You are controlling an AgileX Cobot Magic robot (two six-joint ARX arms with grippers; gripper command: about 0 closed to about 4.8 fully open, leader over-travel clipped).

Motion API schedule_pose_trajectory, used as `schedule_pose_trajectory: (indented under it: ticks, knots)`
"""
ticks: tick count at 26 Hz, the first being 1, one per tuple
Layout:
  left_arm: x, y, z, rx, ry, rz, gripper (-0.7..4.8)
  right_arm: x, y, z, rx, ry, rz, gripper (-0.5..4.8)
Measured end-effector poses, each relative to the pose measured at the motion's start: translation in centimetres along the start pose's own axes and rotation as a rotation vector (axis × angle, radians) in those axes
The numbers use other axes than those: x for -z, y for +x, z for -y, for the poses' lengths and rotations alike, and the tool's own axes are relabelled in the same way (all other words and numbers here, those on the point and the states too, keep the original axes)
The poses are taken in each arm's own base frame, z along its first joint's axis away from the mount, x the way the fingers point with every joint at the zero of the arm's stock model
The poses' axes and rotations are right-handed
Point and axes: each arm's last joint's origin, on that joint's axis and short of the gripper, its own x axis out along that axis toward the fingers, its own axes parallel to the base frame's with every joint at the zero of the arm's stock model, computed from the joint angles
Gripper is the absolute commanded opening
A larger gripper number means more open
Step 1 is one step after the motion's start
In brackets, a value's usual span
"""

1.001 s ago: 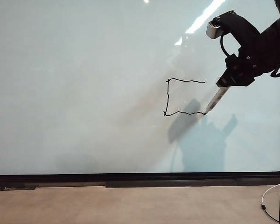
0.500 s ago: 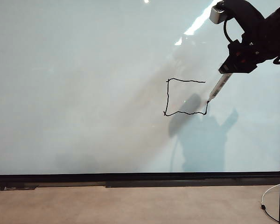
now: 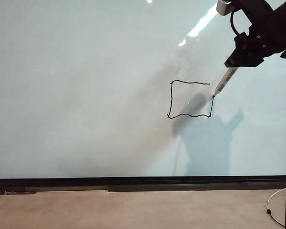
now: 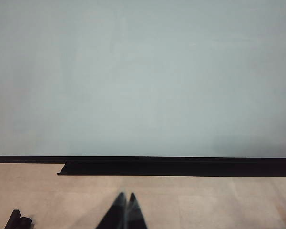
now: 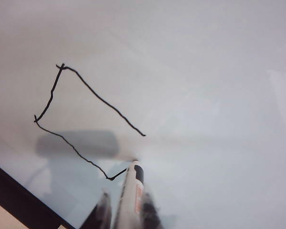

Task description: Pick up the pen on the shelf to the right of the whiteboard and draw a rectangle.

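Pen (image 3: 225, 81) in the right claw (image 3: 231, 67) slants down and to the left in the exterior view, its dark tip touching the whiteboard (image 3: 86, 95) at the end of the line it is drawing. The right claw pinches the white barrel near its upper end, with a finger on each side; in the right wrist view the pen (image 5: 132, 195) runs out between the two dark fingers (image 5: 103, 210) toward the board, lettering visible along its side.

On the board the rectangle (image 3: 190, 99) is not yet closed. Its top, left and bottom sides are drawn in a thin, wobbly black line, and the right side climbs from the lower right corner only about halfway up, ending at the pen tip. A gap separates that point from the right end of the top side. The right wrist view shows the same outline (image 5: 81, 119) skewed, with the short new stroke meeting the tip.

The right arm (image 3: 267, 33) comes in from the upper right corner of the exterior view, and its shadow falls on the board below and beside the drawing.

The left claw (image 4: 124, 212) appears only in its own wrist view, low in front of the board's black lower frame (image 4: 181, 164), over a pale tan surface (image 4: 205, 200). Its two dark fingertips are pressed together and hold nothing.
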Motion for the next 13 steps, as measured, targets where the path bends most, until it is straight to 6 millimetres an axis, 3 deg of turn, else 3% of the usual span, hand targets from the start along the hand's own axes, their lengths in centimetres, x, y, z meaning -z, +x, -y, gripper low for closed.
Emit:
schedule_pose_trajectory:
  ticks: [13]
  knots:
    - [0.0, 0.0, 0.0, 0.0, 0.0, 0.0, -0.05, -0.94, -0.61, 0.1, 0.024, -0.016, 0.042, -0.05]
